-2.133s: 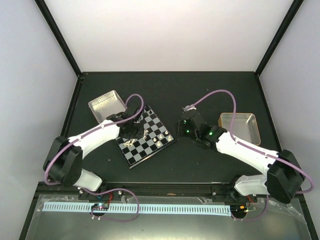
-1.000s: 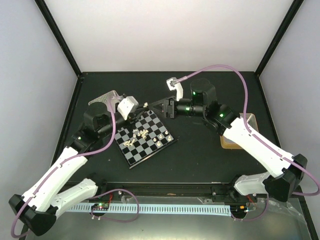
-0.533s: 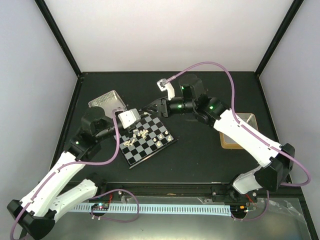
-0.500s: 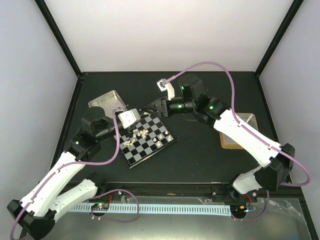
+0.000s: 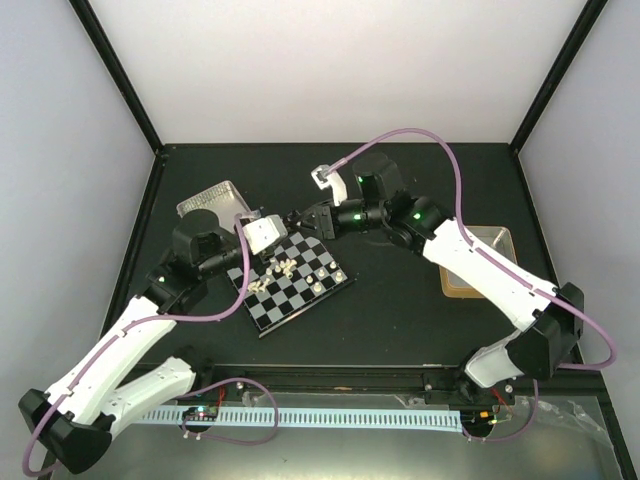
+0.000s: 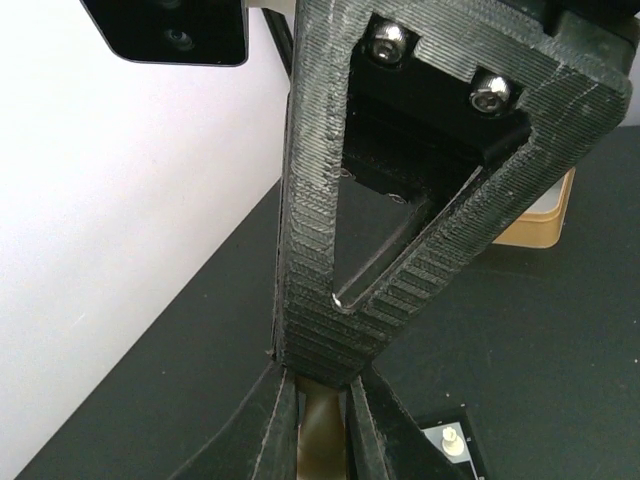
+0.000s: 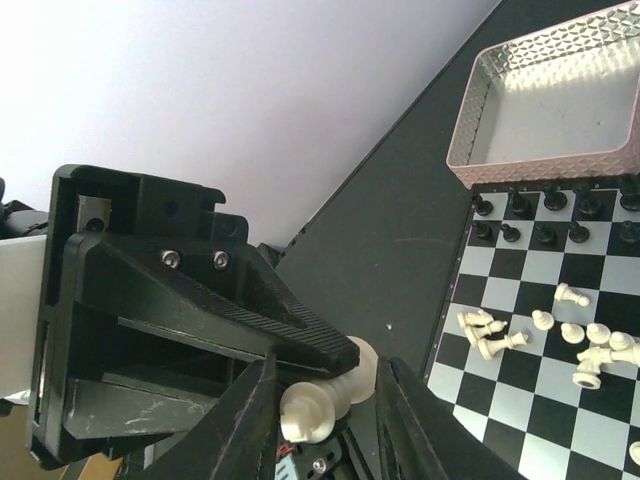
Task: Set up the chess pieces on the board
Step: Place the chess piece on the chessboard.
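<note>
Pinching a cream-white chess piece (image 7: 318, 405) at its wide base, the left gripper (image 6: 321, 425) is clamped shut. The piece lies slanted. Its long axis runs from that base to a rounded head, which points in between the two dark fingers of the right gripper (image 7: 325, 385). Whether those fingers press it cannot be told. Both grippers meet above the black tabletop (image 7: 400, 230), just beside the far corner of the small black-and-grey checkered board (image 5: 275, 310). Other cream pieces (image 7: 560, 335) lie toppled there, and tiny black pieces (image 7: 545, 220) line the edge beside a rectangular metal mesh tray (image 7: 540, 165).
</note>
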Available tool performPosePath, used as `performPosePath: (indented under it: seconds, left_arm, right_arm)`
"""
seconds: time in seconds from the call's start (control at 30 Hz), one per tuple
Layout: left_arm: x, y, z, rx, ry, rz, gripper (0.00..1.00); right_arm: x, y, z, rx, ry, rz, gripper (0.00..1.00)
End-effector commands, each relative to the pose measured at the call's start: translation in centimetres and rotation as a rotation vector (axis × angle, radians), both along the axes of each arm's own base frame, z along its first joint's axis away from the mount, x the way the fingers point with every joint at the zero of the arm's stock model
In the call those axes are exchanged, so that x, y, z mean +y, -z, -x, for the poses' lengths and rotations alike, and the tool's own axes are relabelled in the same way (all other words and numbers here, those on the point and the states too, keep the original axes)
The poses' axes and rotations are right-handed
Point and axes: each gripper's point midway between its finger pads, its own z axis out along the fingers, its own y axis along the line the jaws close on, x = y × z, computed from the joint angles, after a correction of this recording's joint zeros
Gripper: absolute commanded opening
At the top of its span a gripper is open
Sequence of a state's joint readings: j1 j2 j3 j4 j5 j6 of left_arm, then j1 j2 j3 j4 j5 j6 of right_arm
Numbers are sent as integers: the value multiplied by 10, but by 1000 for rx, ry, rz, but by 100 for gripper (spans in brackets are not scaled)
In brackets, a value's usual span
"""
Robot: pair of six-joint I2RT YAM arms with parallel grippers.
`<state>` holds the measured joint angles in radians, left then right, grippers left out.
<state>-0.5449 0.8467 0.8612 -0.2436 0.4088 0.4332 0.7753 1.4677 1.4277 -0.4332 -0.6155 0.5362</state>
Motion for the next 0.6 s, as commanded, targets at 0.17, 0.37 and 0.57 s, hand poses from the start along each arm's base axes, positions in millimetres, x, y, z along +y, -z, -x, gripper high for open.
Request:
performPosePath:
  seconds: [0.17,0.37,0.57]
  left_arm:
    - [1,-21,-3,-20,-28,50,13]
    - [17,-23,-15,0,-157,86,54]
    - [66,-21,-33,74,-485,176,76]
  right_arm:
    - [4,14,-7,-3,19,33,4]
    - [-6,5,-29,-74,171,22,1]
    - [-17,30,-53,-99,301,105,1]
